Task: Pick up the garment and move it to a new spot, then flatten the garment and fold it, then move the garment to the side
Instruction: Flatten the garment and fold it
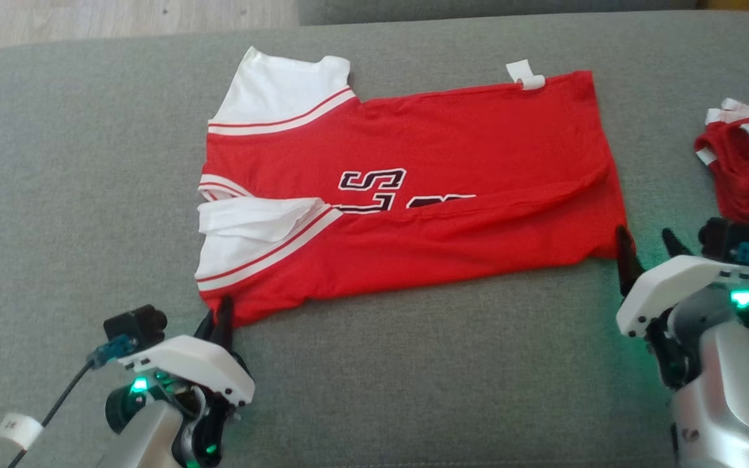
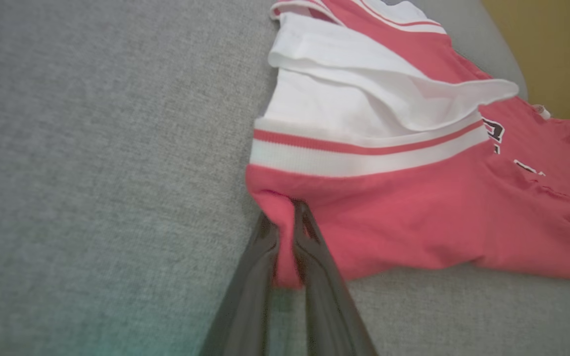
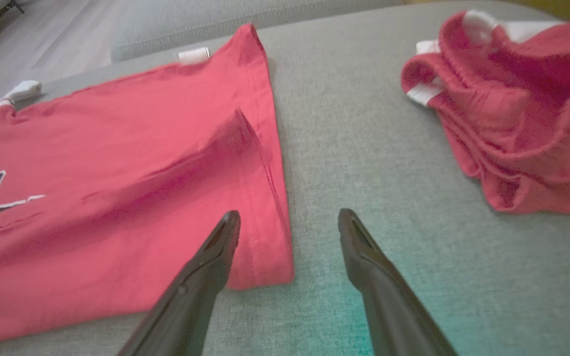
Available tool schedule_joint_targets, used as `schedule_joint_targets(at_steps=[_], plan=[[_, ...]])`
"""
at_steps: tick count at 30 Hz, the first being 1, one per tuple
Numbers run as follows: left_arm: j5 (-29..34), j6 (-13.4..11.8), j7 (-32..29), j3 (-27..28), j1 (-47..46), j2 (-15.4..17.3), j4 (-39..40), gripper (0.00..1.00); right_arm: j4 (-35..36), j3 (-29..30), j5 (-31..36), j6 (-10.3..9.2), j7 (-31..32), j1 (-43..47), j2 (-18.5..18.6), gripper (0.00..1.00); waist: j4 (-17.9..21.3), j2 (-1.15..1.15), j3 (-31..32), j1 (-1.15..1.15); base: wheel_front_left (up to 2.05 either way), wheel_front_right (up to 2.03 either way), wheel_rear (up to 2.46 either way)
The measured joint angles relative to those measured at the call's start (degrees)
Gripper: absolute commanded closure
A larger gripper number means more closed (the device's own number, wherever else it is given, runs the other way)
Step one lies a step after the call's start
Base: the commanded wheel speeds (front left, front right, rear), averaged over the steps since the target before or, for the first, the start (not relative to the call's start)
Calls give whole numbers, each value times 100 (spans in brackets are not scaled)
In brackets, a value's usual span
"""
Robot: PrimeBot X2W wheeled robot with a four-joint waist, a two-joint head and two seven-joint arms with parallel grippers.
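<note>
Head view: a red garment [image 1: 413, 195] with white sleeves and dark lettering lies partly folded across the middle of a grey upholstered surface [image 1: 56, 195]. Its sleeves point to my left and its hem to my right. A small white tag [image 1: 525, 73] sticks out from its far edge.

My left claw [image 1: 222, 318] is at the garment's near left corner. In the left wrist view, its two dark fingers are pinched together with a fold of that red corner gripped between them.

My right claw [image 1: 646, 244] is at the near right corner, spread wide and holding nothing. In the right wrist view, one finger is over the hem and the other over bare upholstery. I cannot tell whether either touches.

A second red garment [image 1: 748, 169] lies crumpled well apart at the right edge.
</note>
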State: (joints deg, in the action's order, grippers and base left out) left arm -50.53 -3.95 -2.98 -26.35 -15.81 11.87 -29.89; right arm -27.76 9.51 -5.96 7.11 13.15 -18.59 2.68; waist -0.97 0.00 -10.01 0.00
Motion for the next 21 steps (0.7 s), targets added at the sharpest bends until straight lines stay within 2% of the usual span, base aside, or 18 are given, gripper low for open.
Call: schedule_joint_targets(at_steps=[5, 6, 7, 9, 12, 21], plan=[[1, 101, 54, -36, -34, -18, -14, 100, -656, -43, -79, 0, 4, -149, 0, 0, -96, 0, -68, 0, 0, 0, 0], [1, 109, 69, -42, -35, -20, -8, 100, -747, -54, -125, 0, -3, -166, 0, 9, -116, 0, -73, 0, 0, 0, 0], [1, 147, 103, -47, -34, -20, -3, 100, -817, -62, -183, 0, -23, -207, 3, 9, -131, 0, -74, 0, 0, 0, 0], [2, 153, 126, -59, -32, -18, 22, 100, -934, -94, -291, 0, -145, -293, 10, 60, -150, 0, -57, 0, 0, 0, 0], [4, 152, 163, -73, -19, 11, 82, 100, -1101, -119, -312, 0, -303, -353, 3, 100, -153, 0, 7, 0, 0, 0, 0], [119, 80, 159, -11, -15, 454, 968, 100, -1000, -51, -323, 0, -485, -422, 1, 100, -81, 0, 341, 0, 0, 0, 0]])
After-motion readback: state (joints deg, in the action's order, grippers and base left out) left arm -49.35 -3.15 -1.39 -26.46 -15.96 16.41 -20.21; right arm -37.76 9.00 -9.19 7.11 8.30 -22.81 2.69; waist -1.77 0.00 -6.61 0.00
